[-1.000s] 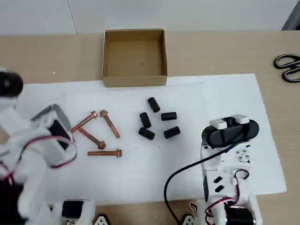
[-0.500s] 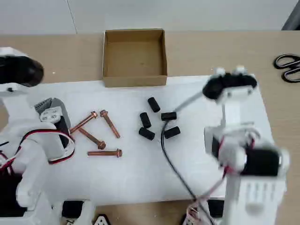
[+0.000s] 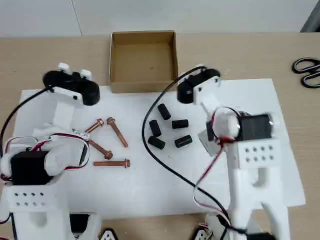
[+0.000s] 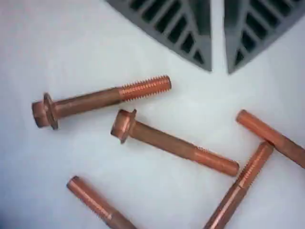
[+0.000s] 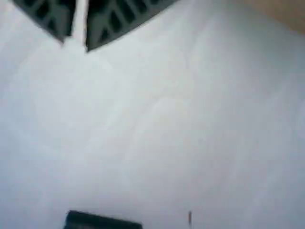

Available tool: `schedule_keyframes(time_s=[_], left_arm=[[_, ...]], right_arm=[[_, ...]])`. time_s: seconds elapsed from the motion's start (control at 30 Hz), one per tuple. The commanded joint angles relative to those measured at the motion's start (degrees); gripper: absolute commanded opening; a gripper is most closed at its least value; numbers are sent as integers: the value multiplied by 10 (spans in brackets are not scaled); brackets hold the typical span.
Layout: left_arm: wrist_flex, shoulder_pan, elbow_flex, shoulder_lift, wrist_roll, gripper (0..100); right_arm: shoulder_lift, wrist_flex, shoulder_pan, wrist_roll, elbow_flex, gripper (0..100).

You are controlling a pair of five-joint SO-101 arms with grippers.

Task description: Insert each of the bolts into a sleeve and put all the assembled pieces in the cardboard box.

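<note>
1. Pale wooden table [image 3: 40,60] runs across the high view, and a sheet of white paper [image 3: 150,185] covers its middle from one arm to the other
2. A pair of scissors [image 3: 306,71] lies on the bare wood at the far edge on the right arm's side, well apart from everything else
3. The cardboard box [image 3: 143,86] sits open-topped at the far edge of the paper, roughly midway between the arms, with its brown floor in plain sight
4. Five copper-coloured bolts [image 3: 117,132] lie loose on the paper on the left arm's side, nearer the arm bases than the box; two of them have their heads close together, and one lies crosswise nearest the bases
5. Five short black sleeves [image 3: 156,143] lie in a loose cluster near the middle of the paper, separate from the bolts and outside the box
6. The left arm [image 3: 60,110] stands over the paper just beside the bolts, and the left gripper [image 4: 218,67] hangs above them, its grey ribbed fingers drawn together with only a thin slit between them and nothing held
7. The right arm [image 3: 235,130] stands beside the sleeves, and the right gripper [image 5: 81,42] hangs over bare paper, its fingers likewise together on nothing, with one sleeve [image 5: 102,220] lying farther off from its tips
</note>
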Motion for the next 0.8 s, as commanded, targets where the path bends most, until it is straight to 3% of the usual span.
schedule_keyframes(time_s=[0.0, 0.2, 0.4, 0.57, 0.77], left_arm=[[-8, 0, 17, 0, -18, 6], [-56, -55, 69, 1, -28, 6], [-112, -159, 134, 0, -49, 6], [-118, -195, 149, -3, -58, 6], [-127, -213, 151, -1, -56, 6]], right_arm=[[49, -9, -6, 77, 0, 107], [124, -51, -25, 149, -1, 125], [160, -62, -121, 142, 0, 125], [189, -106, -181, 113, 0, 125], [236, -156, -198, 111, -1, 125]])
